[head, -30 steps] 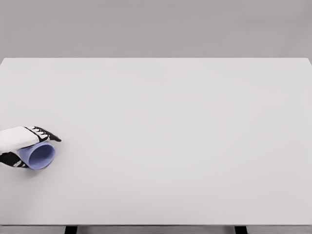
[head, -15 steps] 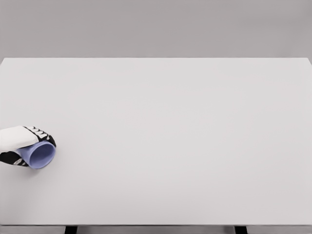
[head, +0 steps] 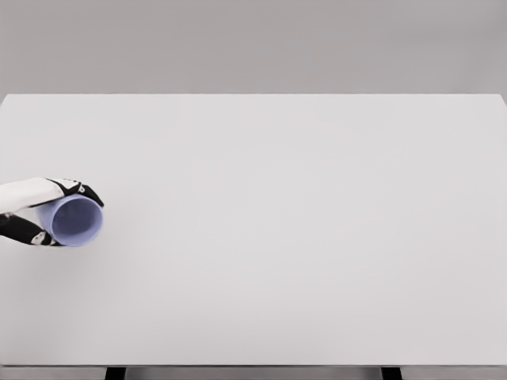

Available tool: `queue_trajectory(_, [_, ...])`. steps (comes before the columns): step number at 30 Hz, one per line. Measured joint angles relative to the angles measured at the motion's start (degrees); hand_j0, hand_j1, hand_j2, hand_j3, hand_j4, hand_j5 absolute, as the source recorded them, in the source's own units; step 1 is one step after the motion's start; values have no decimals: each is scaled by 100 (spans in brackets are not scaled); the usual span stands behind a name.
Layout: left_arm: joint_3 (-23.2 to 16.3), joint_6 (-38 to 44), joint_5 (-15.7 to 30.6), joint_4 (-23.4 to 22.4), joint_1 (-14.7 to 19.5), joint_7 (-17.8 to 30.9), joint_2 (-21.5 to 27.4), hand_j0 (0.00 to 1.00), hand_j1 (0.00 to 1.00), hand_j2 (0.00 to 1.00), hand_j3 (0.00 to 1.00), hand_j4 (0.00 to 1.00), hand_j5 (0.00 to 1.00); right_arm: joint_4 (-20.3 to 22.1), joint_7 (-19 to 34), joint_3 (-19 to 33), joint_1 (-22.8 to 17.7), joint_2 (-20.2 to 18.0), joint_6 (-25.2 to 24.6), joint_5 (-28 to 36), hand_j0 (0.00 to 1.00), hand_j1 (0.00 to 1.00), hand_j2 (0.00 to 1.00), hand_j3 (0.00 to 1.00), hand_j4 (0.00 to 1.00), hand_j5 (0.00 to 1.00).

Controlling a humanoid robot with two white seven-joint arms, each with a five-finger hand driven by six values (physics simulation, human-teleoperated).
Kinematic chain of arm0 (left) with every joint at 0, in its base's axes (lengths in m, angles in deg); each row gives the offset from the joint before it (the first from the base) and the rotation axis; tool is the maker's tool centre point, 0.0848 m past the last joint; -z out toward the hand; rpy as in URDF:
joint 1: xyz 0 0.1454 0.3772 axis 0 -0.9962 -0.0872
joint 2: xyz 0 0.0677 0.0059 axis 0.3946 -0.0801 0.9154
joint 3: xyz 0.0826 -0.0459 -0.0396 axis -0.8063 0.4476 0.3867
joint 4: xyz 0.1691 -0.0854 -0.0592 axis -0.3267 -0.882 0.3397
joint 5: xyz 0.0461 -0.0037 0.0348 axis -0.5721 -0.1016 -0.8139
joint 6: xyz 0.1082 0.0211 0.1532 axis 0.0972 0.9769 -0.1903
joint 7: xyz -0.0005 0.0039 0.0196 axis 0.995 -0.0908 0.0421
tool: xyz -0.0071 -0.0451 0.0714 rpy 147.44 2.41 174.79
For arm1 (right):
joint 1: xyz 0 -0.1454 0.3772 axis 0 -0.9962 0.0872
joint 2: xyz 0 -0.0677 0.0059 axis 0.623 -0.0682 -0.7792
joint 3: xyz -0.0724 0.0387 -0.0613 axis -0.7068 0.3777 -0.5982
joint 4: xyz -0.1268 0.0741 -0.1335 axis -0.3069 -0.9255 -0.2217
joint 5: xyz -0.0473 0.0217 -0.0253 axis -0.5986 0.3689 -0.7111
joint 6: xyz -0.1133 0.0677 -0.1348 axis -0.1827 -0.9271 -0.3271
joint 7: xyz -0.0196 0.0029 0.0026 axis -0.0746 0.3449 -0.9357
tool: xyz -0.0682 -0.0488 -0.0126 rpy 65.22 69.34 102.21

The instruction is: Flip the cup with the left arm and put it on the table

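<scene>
One robot hand in view: the left robot hand (head: 40,207), entering at the left edge of the head view.
Surface front: the near edge of the white surface (head: 301,237) runs along the bottom of the picture, with two dark legs showing below it.
Left robot hand: white back with black fingers (head: 85,192) curled over the top of the cup; more dark fingers show beneath it, so the robot hand is closed around the cup.
Cup: the blue cup (head: 78,222) lies on its side in the grip, open mouth turned toward the camera and to the right, its inside visible as a round blue disc.
Cup place: far left of the surface, about mid-depth; whether it touches the surface I cannot tell.
Far: a grey wall behind the back edge.
</scene>
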Motion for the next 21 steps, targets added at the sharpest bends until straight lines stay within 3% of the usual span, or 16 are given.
queue_trajectory(5, [-44,-48,1783,-625,800,165,-827,54,54,54,54,54,54,0,0,0,0,0,0,0,100,100,100,100,100,100])
queue_trajectory(8, [-76,434,2429,-1146,1424,188,-1560,54,54,54,54,54,54,0,0,0,0,0,0,0,100,100,100,100,100,100])
queue_trajectory(12, [-215,1045,2707,-2022,1942,196,-2541,54,54,54,54,54,54,0,0,0,0,0,0,0,100,100,100,100,100,100])
queue_trajectory(14, [-356,1232,2733,-2297,1986,199,-2859,54,54,54,54,54,54,0,0,0,0,0,0,0,100,100,100,100,100,100])
queue_trajectory(21, [-617,1429,2710,-2597,1978,202,-3271,57,57,57,57,57,57,0,0,0,0,0,0,0,100,100,100,100,100,100])
